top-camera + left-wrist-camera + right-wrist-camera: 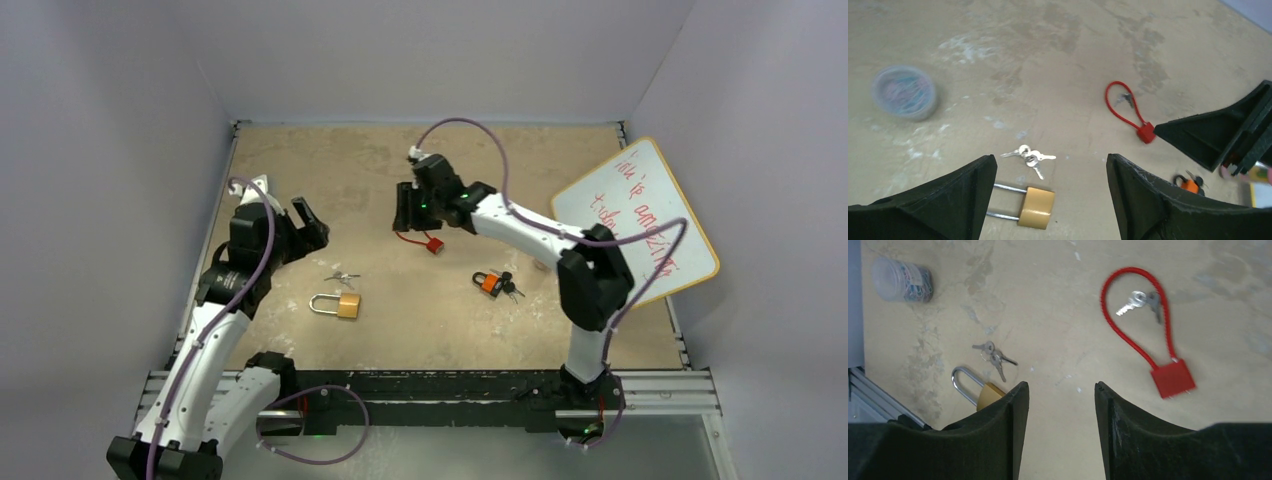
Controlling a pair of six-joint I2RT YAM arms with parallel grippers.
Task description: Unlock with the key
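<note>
Left gripper (1050,165) and right gripper (1060,390) both hang open and empty — the ring of small silver keys (1029,159) lies flat on the tan table (1073,60) just beside the brass padlock with steel shackle (1037,214), probably light, thin and slippery, best pinched across one bow

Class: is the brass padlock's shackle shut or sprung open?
Shut, it seems: both shackle legs run into the body of the brass padlock. The keys lie apart on the table, none inserted.
</note>
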